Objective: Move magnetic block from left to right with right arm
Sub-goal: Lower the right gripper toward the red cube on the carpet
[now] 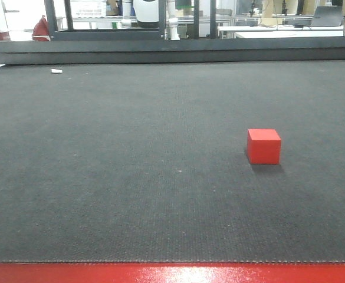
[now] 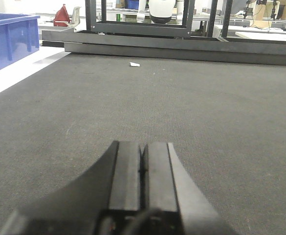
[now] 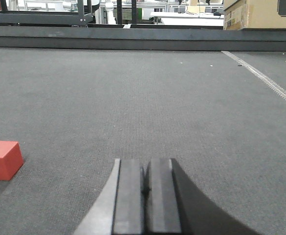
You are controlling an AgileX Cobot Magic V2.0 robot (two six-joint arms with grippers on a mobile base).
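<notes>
On my feed: the red magnetic block [image 1: 263,146] sits alone on the dark bench [image 1: 131,188], right of ctr in the front view. Right tool [image 3: 146,169] is clenched on nothing, fingers pressed flat together, well above the mat. The block lies to its left, well apart. Left tool [image 2: 143,156] likewise clenched, empty. A white scrap [image 2: 134,64] lies far back, w/ a blue bin [image 2: 8,39] beyond the mat's left edge.

Front camera sits low at the near edge of the mat [image 1: 101,177], facing across. The 2 wrist cameras skim it likewise; front and right views share the red cube [image 1: 263,146].
</notes>
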